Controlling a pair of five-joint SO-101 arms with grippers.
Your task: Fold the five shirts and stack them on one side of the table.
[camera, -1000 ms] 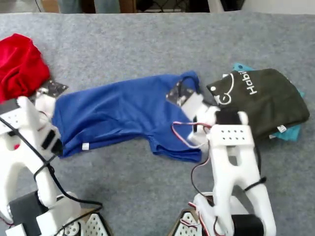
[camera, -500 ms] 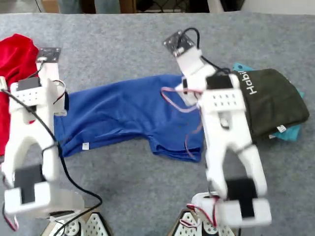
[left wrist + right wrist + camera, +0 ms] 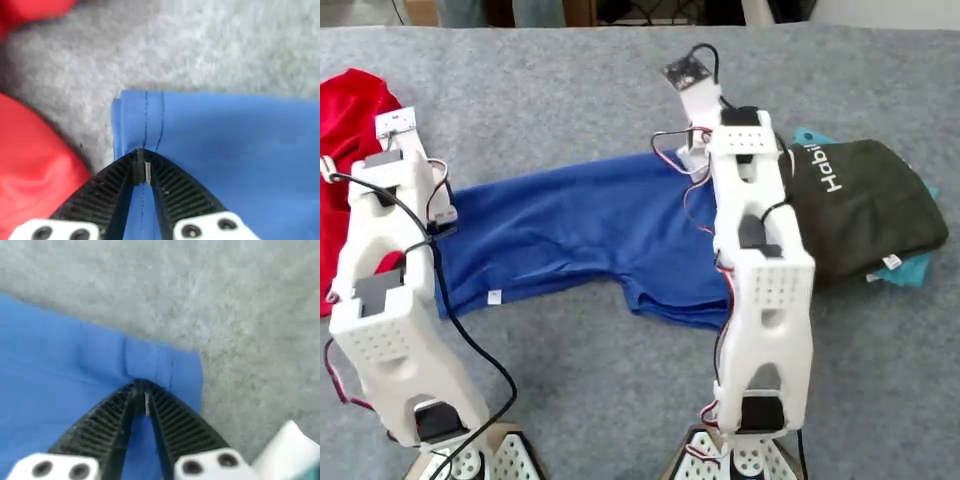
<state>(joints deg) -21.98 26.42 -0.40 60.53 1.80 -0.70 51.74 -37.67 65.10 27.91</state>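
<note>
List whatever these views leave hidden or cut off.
- red shirt: high view, cut by the picture edge and partly covered by the left arm.
- teal shirt: high view, just edges poke out beneath the folded dark shirt.
- blue shirt: high view, one end lies under the right arm; wrist views crop it to hem corners.

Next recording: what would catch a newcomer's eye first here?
The blue shirt lies stretched across the middle of the grey table, with the left gripper and the right gripper each shut on an opposite end of it. A crumpled red shirt sits by the left arm; a folded dark shirt rests on a teal garment by the right arm.
</note>
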